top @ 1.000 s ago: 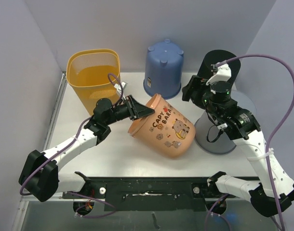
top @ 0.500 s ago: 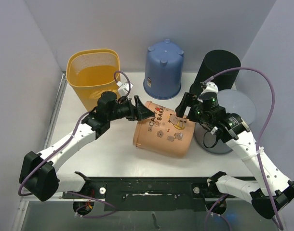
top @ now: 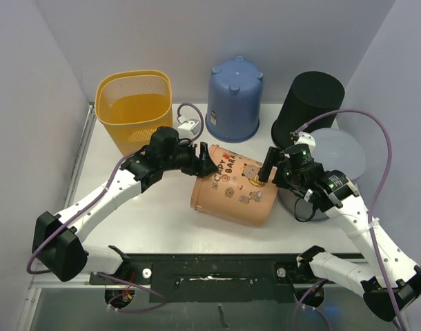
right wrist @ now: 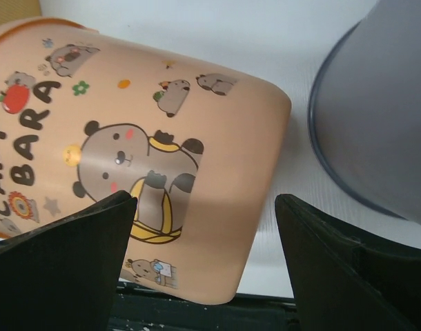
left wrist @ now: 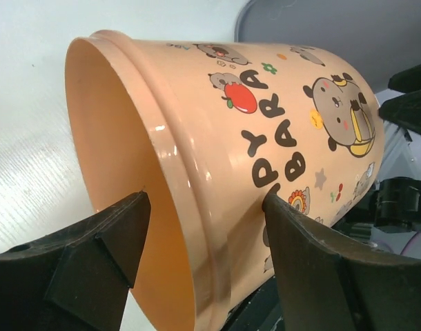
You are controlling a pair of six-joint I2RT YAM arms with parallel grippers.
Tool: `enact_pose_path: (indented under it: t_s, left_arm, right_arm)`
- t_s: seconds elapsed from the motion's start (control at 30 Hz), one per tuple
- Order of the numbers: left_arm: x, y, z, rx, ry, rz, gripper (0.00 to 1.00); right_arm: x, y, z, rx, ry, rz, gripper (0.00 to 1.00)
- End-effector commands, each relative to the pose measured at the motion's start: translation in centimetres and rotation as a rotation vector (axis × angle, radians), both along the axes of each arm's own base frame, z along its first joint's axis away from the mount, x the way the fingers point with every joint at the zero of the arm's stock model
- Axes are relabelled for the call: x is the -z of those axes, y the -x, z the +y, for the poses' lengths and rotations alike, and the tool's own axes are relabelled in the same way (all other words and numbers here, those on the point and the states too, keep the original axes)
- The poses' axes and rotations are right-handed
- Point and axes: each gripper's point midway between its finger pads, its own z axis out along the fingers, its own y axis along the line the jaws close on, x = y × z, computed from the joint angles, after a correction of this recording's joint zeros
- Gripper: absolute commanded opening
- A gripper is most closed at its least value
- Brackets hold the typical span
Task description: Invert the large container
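The large container (top: 235, 193) is a peach bucket printed with capybaras, lying on its side mid-table with its mouth to the left. My left gripper (top: 206, 163) is open and straddles the upper rim, one finger inside the mouth and the other against the outer wall. In the left wrist view the container's rim (left wrist: 148, 138) runs between the spread jaws of the left gripper (left wrist: 205, 200). My right gripper (top: 269, 172) is open over the base end. From the right wrist the container (right wrist: 162, 138) lies below the right gripper (right wrist: 205, 200), the fingers apart from its wall.
A yellow mesh basket (top: 133, 103) stands at the back left. An upturned blue bucket (top: 235, 100) is at the back centre and a black bin (top: 308, 103) at the back right. A grey bin (top: 338, 158) sits just right of the peach container.
The left gripper went from shut on the rim to open. The container dropped from a tilted, raised pose to lying on the table. The right arm swung down to its base end.
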Motion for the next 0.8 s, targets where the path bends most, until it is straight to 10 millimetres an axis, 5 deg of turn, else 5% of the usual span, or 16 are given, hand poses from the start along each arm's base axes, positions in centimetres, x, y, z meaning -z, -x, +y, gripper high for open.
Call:
enact_pose_path:
  t_s: [0.0, 0.2, 0.5, 0.77]
  left_arm:
    - [-1.4, -0.5, 0.7, -0.022, -0.083, -0.097, 0.65]
    - [-0.9, -0.4, 1.5, -0.049, -0.123, -0.091, 0.46]
    - [-3.9, -0.5, 1.7, -0.068, -0.15, -0.156, 0.48]
    - [-2.9, -0.6, 1.5, -0.044, -0.225, -0.154, 0.56]
  right_arm:
    - [0.1, 1.0, -1.0, 0.039, -0.015, -0.007, 0.85]
    - [1.4, 1.7, -0.4, 0.037, -0.056, 0.028, 0.86]
    - [2.0, 2.2, 0.5, 0.037, -0.109, 0.05, 0.86]
    - [2.6, 2.3, 0.5, 0.046, -0.116, 0.061, 0.87]
